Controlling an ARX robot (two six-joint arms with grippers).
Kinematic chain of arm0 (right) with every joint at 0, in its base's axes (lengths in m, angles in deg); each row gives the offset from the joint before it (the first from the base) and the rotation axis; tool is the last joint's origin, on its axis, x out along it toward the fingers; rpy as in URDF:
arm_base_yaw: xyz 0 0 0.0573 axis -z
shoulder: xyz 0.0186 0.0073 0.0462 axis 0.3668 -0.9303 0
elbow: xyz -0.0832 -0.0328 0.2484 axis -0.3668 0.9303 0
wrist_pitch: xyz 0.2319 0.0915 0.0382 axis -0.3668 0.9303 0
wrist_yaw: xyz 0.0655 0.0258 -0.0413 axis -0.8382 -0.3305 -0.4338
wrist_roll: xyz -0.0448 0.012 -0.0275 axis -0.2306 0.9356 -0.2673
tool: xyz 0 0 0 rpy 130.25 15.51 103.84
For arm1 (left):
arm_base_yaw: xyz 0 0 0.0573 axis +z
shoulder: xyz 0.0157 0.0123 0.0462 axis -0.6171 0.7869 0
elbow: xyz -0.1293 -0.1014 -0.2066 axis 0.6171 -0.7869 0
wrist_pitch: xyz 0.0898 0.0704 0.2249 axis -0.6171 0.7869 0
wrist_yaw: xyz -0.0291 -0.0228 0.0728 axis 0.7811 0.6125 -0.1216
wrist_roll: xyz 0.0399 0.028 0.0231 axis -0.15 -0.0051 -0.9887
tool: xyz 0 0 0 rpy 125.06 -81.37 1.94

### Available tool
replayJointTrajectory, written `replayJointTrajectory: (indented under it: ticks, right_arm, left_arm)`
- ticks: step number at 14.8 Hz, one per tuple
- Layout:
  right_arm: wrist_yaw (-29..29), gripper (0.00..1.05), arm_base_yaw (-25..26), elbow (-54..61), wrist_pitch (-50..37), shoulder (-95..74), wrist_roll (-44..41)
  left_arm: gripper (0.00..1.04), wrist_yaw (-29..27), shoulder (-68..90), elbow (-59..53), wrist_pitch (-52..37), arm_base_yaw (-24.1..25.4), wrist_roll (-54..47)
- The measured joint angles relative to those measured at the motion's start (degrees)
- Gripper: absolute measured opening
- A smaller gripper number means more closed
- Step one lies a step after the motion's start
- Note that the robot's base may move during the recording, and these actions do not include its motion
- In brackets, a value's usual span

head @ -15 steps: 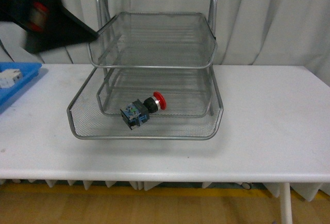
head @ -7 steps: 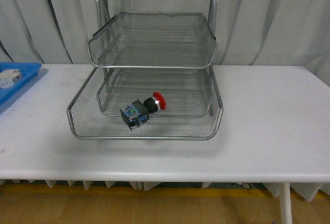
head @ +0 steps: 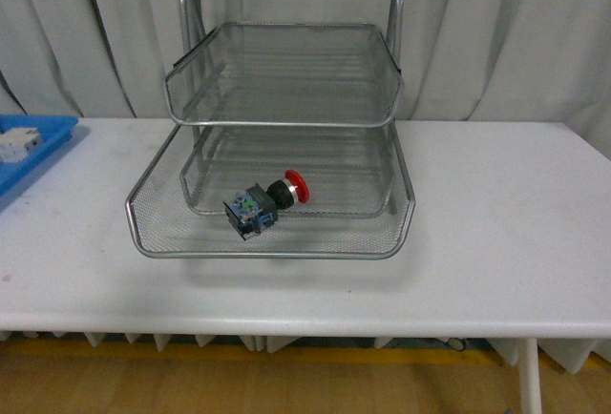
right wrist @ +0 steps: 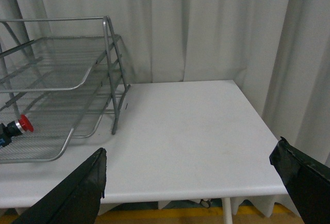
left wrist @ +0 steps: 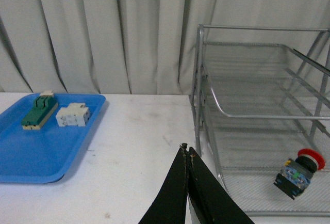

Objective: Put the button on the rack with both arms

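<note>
What has changed shows at the far left of the front view: 1 second ago the left arm was a dark blur up by the rack's top corner, and now it is gone from that view, while the button has not shifted. Judged from that, the placing looks done and the left arm is pulling clear. Going from the left, the blue tray sits on the bench well apart from the rack and holds 2 parts side by side, a green-and-cream switch block and a white breaker. Next, the left pincer hangs above bare bench between the blue tray and the rack, its 2 fingers pressed together with nothing between them. The rack stands mid-bench with its lowest tray pulled forward. The button lies on its side in that lowest tray, near the middle, with the red cap pointing toward the rack's right side and the dark body toward the front left. Nothing shows in the 2 upper trays. Furthest right, the right pincer is spread wide over bare bench beside the rack, holding nothing.
</note>
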Motion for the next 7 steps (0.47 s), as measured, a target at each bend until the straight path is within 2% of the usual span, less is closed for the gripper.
replayJointTrajectory:
  ticks: [7]
  right_arm:
    - [0.0, 0.98, 0.0, 0.0, 0.0, 0.0, 0.02]
  left_arm:
    - [0.02, -0.02, -13.31, -6.12, 8.04, 0.0, 0.0]
